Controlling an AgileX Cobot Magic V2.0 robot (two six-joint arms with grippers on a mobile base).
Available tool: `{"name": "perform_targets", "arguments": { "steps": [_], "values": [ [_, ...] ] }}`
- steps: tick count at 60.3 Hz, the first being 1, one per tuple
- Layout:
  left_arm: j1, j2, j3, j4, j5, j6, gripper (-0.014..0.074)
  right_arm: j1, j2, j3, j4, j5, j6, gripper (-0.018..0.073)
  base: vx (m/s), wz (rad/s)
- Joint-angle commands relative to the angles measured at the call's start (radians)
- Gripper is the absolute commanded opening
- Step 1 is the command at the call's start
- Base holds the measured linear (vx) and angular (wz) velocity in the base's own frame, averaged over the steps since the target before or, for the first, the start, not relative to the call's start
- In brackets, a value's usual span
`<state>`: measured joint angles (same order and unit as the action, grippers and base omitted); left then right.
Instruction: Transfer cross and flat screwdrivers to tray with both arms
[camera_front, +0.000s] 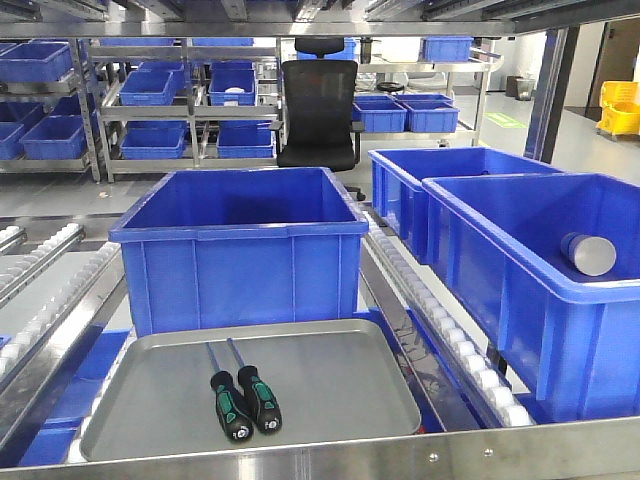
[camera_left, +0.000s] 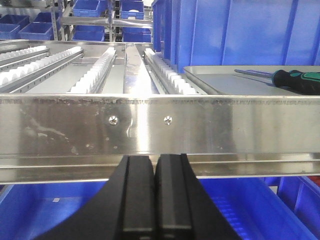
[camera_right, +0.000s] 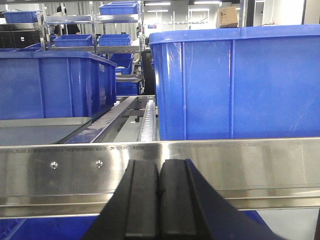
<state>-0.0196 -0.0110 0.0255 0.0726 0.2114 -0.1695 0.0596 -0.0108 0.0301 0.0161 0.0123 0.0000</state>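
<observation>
Steel rail (camera_front: 400, 455) runs along the front edge of the rack, nearest the front camera. Just behind it the grey tray (camera_front: 330, 385) lies flat, and both screwdrivers (camera_front: 243, 395) lie in it side by side, handles toward the camera and close to touching, shafts pointing away toward the big blue bin (camera_front: 240, 245) behind the tray.

From left to right: the left gripper (camera_left: 155, 195) sits low in front of the rail, its fingers (camera_left: 137, 195) pressed together with nothing between them. In its view one screwdriver handle shows at the right, on the tray. The right gripper (camera_right: 159, 200) is in the same posture, fingers together and empty, looking at the rail and at another blue bin (camera_right: 235, 85) behind it.

I judge that the transfer itself is done, because both tools already rest in the tray and both arms are clear of it. If anything is left, it is only to keep the arms at rest below the rail.

Roller tracks (camera_left: 95, 75) run on both sides of the tray. At the right, two more bins stand, and one holds a grey cylinder (camera_front: 588, 254). Behind, the room shows steel shelves (camera_front: 190, 100) with many blue bins and a black chair (camera_front: 318, 110).
</observation>
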Motion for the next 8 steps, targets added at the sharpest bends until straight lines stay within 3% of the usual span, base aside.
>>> {"name": "perform_targets", "arguments": {
  "steps": [1,8],
  "values": [
    [0.001,-0.014,-0.024,0.000,-0.085,-0.009,0.0004,-0.006,-0.006,0.008,-0.008,-0.077,0.000,-0.0008,0.00,0.00],
    [0.001,-0.014,-0.024,0.000,-0.085,-0.009,0.0004,-0.006,-0.006,0.008,-0.008,-0.077,0.000,-0.0008,0.00,0.00]
  ]
}}
